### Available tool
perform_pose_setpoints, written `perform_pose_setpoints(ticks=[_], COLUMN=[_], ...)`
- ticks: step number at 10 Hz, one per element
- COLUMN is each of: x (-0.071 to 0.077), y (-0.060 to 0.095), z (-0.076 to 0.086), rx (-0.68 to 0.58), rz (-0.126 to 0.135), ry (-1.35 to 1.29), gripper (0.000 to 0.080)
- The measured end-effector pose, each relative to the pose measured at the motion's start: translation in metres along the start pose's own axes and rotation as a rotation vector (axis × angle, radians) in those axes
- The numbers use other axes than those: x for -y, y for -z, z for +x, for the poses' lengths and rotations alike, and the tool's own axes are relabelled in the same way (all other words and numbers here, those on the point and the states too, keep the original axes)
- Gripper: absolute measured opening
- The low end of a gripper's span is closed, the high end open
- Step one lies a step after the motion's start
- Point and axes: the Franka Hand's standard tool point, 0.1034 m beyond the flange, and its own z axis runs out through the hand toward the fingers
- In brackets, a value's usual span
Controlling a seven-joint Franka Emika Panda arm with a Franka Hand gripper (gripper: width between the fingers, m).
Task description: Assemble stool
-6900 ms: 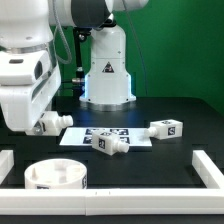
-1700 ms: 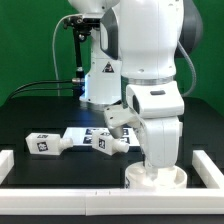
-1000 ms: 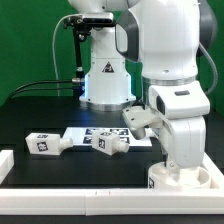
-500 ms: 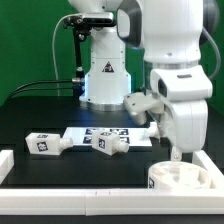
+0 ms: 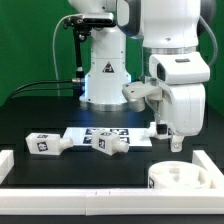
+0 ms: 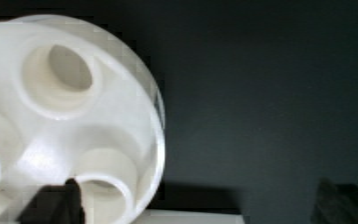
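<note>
At the exterior view's far left a white border rail (image 5: 6, 160) edges the table (image 5: 80, 168), well left of the marker board (image 5: 80, 134). One stool leg (image 5: 40, 143) lies on its side between that rail and the board, near the board's left end. A second stool leg (image 5: 110, 144) lies on its side at the board's front edge and seems to overlap it. Past the board's right end the end effector (image 5: 173, 142) hangs above the table. In the wrist view its dark fingertips (image 6: 51, 200) stand wide apart with nothing between them, so it is mostly open and empty. The round stool seat (image 5: 185, 178) rests sockets-up in front of and to the right of the board. It is tucked close to the right-hand rail (image 5: 210, 160) and the front edge of the exterior view. That corner is the likely trouble: a finger lowered outside the seat's rim could strike the rail, and a finger landing on the rim could tip or skid the light disc. A sweep back toward the board could knock the second leg and set it rolling. The free room is the dark stretch in front of the board, between the first leg and the seat. Behind the board the robot's base closes the way.
</note>
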Motion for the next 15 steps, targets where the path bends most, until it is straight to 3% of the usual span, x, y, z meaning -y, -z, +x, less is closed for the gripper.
perform_pose_setpoints(ticks=[2,5,6,10,12,14,15], x=[0.006,0.058,0.062,0.063,0.087,0.118,0.114], y=[0.001,0.007,0.013,0.01,0.006,0.005,0.005], z=[-0.001,0.012,0.011,0.011,0.023,0.034,0.032], rx=[0.004,0.022,0.029,0.028,0.036,0.042,0.04], rz=[0.01,0.029,0.014,0.021,0.047,0.05,0.051], ry=[0.004,0.021,-0.002,-0.007,-0.031,-0.018,-0.026], gripper=[0.0649,0.0649,0.0649,0.0649,0.0649,0.0649,0.0649])
